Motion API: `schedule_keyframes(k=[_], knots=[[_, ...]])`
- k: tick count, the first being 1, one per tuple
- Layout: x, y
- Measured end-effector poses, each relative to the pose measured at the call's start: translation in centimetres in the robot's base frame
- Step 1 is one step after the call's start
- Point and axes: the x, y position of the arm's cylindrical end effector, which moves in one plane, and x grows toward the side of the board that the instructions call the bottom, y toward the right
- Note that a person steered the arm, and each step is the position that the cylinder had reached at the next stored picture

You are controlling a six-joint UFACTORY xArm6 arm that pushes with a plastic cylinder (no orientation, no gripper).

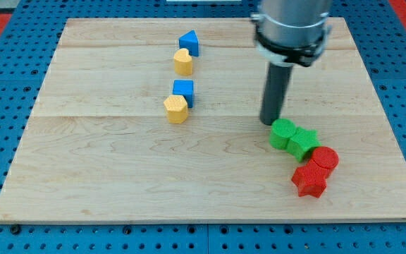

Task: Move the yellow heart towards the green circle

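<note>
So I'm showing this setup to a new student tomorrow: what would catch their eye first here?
Probably the big grey arm coming in from the view's top, with my tip down on the wooden board just above-left of the green blocks. Next, the green-and-red cluster at the view's lower right. Then two blue-and-yellow pairs left of centre, the yellow heart in the upper one.

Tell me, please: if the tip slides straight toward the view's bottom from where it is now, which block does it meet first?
Most likely the green block: it lies just below and slightly right of my tip, nearly touching. The offset could mean only a graze; depth is unclear from this view.
</note>
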Motion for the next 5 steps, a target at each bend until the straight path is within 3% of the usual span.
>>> schedule_keyframes(k=[4,5], knots=[[3.1,1.5],[0.1,1.5]])
